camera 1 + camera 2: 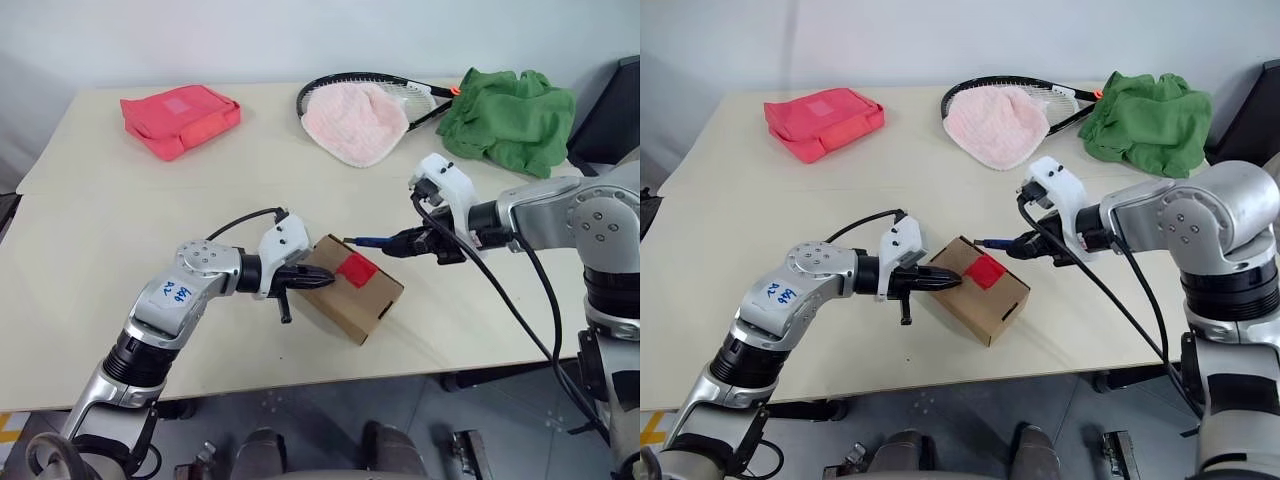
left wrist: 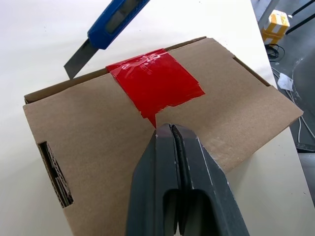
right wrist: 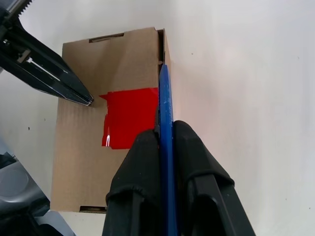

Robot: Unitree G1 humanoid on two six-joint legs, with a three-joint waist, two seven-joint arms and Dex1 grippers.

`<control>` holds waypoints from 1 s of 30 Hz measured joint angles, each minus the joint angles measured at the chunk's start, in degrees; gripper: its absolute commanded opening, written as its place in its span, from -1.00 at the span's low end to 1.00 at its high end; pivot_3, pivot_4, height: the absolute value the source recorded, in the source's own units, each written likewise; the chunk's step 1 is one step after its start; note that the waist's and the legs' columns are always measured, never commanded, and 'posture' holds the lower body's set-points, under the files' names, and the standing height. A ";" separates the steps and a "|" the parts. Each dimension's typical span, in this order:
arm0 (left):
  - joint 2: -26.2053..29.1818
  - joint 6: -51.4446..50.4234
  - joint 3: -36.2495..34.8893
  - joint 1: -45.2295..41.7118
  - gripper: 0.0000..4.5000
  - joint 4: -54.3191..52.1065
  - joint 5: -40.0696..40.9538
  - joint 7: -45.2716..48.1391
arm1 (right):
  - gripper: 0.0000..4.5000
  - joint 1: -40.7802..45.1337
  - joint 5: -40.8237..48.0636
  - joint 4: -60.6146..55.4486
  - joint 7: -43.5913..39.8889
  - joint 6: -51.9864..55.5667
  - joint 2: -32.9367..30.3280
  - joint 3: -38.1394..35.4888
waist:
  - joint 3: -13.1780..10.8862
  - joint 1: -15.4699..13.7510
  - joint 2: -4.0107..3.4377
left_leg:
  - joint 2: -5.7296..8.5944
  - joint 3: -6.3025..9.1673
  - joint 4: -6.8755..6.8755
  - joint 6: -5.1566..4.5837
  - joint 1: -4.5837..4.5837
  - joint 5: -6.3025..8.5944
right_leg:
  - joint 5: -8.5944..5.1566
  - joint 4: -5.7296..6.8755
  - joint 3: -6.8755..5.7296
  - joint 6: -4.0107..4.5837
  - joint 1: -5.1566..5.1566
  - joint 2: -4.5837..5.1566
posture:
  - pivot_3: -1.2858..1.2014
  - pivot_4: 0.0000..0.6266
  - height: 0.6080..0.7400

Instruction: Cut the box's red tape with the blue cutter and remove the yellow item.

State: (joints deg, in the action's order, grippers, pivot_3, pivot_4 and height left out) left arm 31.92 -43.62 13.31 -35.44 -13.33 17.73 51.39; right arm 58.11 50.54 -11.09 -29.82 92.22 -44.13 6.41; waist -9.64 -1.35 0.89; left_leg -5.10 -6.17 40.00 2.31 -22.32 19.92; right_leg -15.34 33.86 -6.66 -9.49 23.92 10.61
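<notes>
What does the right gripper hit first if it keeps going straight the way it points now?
Probably the small brown cardboard box. The right gripper is shut on the slim blue cutter, whose blade leads, aimed at the box's top edge beside the red tape strip. Whether the blade already touches is unclear.

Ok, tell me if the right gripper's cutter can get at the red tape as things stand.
Probably yes: the right gripper holds the blue cutter at the box edge beside the red tape; the left gripper presses elsewhere.

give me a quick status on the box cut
Left gripper shut, tips pressed on box top beside red tape. Right gripper shut on blue cutter, blade out at the box's edge by the tape. Box still closed. Nothing in the way.
</notes>
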 measured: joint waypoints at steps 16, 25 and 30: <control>0.00 -0.10 0.09 0.00 -0.99 -0.17 0.01 -0.05 | -0.95 -1.01 -0.30 -2.45 -0.95 -0.22 -2.43 2.42 | 0.00 -0.04 0.00 | 0.00 0.01 0.00 0.00 0.00 0.00 | 0.00 0.00 0.00 0.00 0.00 0.00 | 0.03 -0.52 1.00; -0.08 -0.30 0.50 -0.28 -0.99 -0.20 0.01 -0.41 | -0.95 2.74 0.47 -2.76 -1.55 -0.94 -6.45 8.55 | 0.01 -0.17 -0.01 | 0.00 0.01 0.01 0.00 0.01 0.00 | 0.00 0.00 0.01 0.00 -0.02 0.00 | 0.03 -0.52 1.00; -0.36 -0.78 1.50 -1.15 -0.99 0.53 -0.04 -0.46 | -0.95 5.29 3.94 -1.18 -0.19 -0.94 -7.56 11.44 | 0.01 -0.22 -0.01 | 0.00 0.02 0.02 0.00 0.04 0.00 | 0.00 -0.01 0.01 0.00 -0.06 0.00 | 0.03 -0.52 1.00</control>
State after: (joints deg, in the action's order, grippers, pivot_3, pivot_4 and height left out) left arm 31.55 -44.40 14.81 -36.58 -12.80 17.70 50.93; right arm 63.41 54.48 -12.26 -30.00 91.27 -51.68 17.85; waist -9.63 -1.57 0.87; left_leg -5.10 -6.15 40.02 2.31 -22.28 19.92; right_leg -15.34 33.85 -6.65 -9.49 23.86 10.61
